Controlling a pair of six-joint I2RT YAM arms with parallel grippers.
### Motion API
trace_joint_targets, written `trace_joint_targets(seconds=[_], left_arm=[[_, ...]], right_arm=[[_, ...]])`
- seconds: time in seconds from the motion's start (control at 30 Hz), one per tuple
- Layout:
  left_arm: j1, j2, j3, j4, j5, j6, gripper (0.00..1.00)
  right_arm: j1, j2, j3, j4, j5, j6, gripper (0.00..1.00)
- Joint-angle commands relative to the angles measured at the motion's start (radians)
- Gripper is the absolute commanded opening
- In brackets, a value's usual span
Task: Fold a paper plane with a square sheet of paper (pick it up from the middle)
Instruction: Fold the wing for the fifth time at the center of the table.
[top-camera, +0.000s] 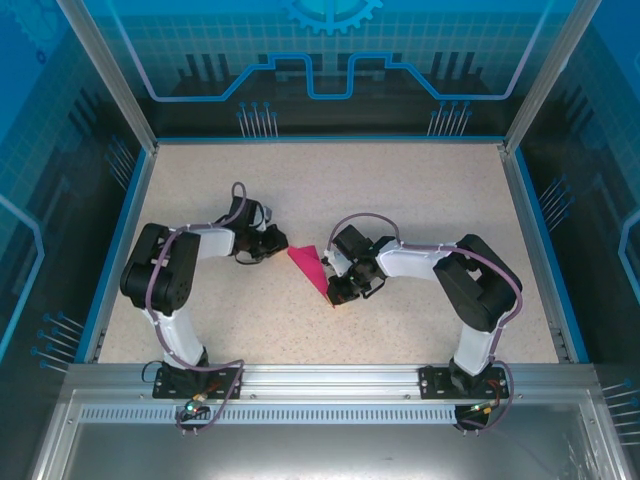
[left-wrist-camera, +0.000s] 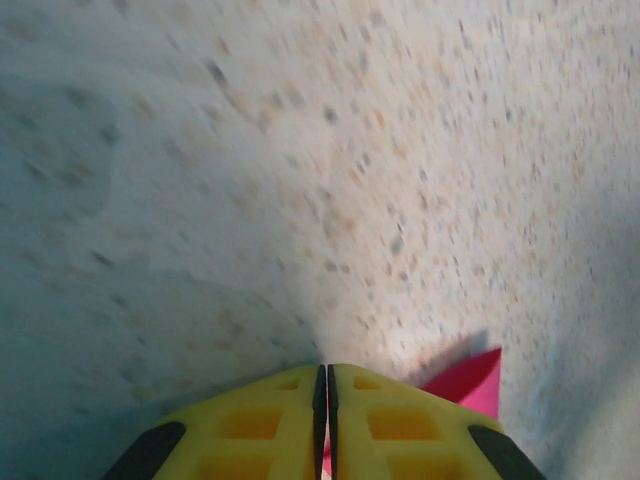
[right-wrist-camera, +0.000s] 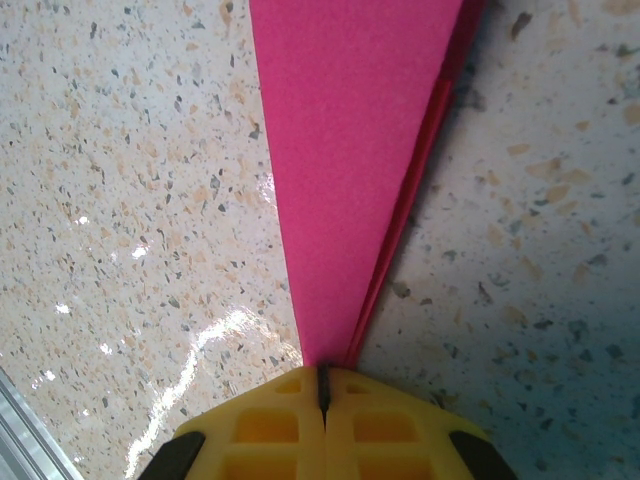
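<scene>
1. Yellow fingers (right-wrist-camera: 265, 425) of the right end effector (right-wrist-camera: 322, 372) are pressed together on the narrow tip of the paper (right-wrist-camera: 350, 150). From there it fans out as a long pink wedge, with a second layer showing along its right edge.
2. Left end effector (left-wrist-camera: 326, 372) also has its fingers together. A sliver of pink sits in the seam between them and a pink corner pokes out just to the right, so I judge it just over the wide end, not holding it.
3. From above, the paper lies on the bench (top-camera: 420, 190) near the middle, spanning the gap between both end effectors, its point toward the near edge.
4. Handling, by my judgement: very light, thin and limp, stiff only along its creases. It would likely tear or buckle if pulled hard, and slide readily on the smooth speckled bench.
5. Best hold: pinch flat on a folded edge where the layers double up. A single-layer corner would simply bend away.
</scene>
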Motion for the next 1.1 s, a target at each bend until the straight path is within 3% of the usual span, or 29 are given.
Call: trace_joint_targets(seconds=[0.0, 0.23, 0.4, 0.57, 0.77, 0.9, 1.07], left_arm=[[0.036, 0.024, 0.040, -0.064, -0.136, -0.007, 0.14], [0.026, -0.142, -0.010, -0.073, -0.055, -0.030, 0.14], [-0.045, -0.229, -0.093, -0.008, 0.056, -0.051, 0.14], [-0.125, -0.244, -0.182, 0.102, 0.143, -0.109, 0.10], [-0.261, -0.209, -0.224, 0.191, 0.151, -0.176, 0.07], [-0.289, -0.182, -0.260, 0.299, 0.178, -0.221, 0.07], [-0.324, -0.119, -0.256, 0.319, 0.197, -0.229, 0.06]], right_arm=[[0.003, 0.057, -0.074, -0.180, 0.173, 0.010, 0.00], [0.003, 0.047, -0.072, -0.174, 0.164, 0.017, 0.00], [0.002, 0.050, -0.073, -0.175, 0.170, 0.023, 0.00], [0.003, 0.050, -0.077, -0.175, 0.172, 0.031, 0.00], [0.003, 0.053, -0.074, -0.175, 0.172, 0.040, 0.00], [0.002, 0.056, -0.074, -0.175, 0.173, 0.043, 0.00], [0.002, 0.060, -0.071, -0.175, 0.173, 0.045, 0.00]])
